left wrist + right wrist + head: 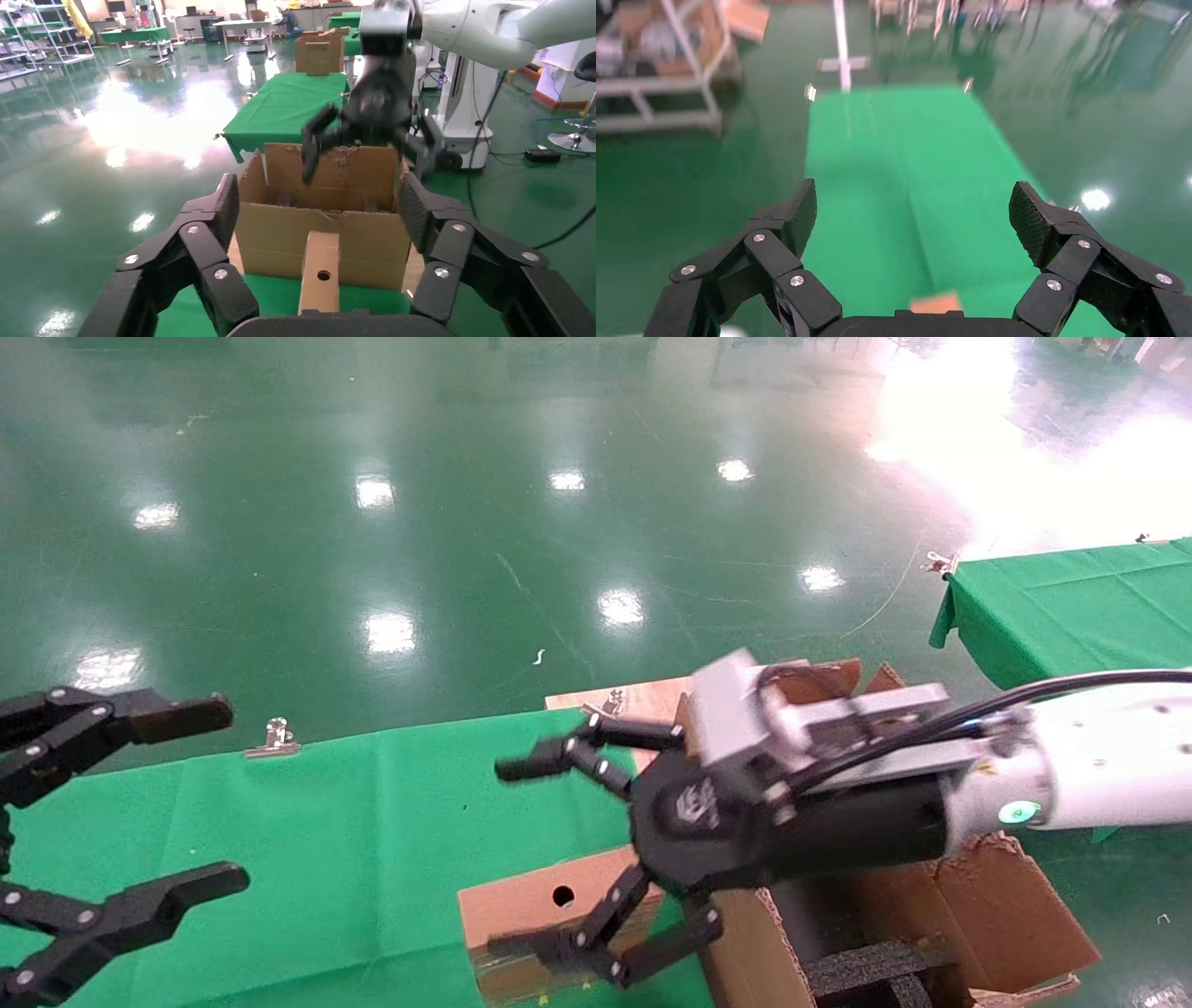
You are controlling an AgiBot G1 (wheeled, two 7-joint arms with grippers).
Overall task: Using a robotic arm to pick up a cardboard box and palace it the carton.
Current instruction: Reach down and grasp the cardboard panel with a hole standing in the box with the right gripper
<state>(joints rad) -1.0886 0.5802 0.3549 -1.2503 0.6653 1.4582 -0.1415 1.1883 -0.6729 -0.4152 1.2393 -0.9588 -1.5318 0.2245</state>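
Your right gripper (pixel 507 859), on the robotic arm (pixel 1099 775) that enters from the right side of the head view, hangs above the near end of the green-covered table (pixel 326 822). Its jaws are spread wide and hold nothing. One finger reaches out over the green cloth; the other lies low, in front of the cardboard box (pixel 535 905) in the head view, and you cannot tell whether it touches the box.

The cardboard box is a small flat brown box with a round hole in its upper face and a band of clear tape along its near edge. It rests on the green cloth, right beside the carton (pixel 987 896), on the carton's left. In the left wrist view, the cardboard box (pixel 320 270) appears end-on in front of the carton (pixel 323 210), with the right gripper (pixel 365 140) hanging above the carton's ragged top edge.

The carton stands open at the table's right end, its flaps torn, with black foam inserts (pixel 866 971) inside.

Your left gripper (pixel 186 803) sits at the left edge of the head view, over the green cloth, well apart from the box. Its jaws are also wide open and empty.

A second green-covered table (pixel 1071 607) stands farther off to the right, on the glossy green floor (pixel 372 551).
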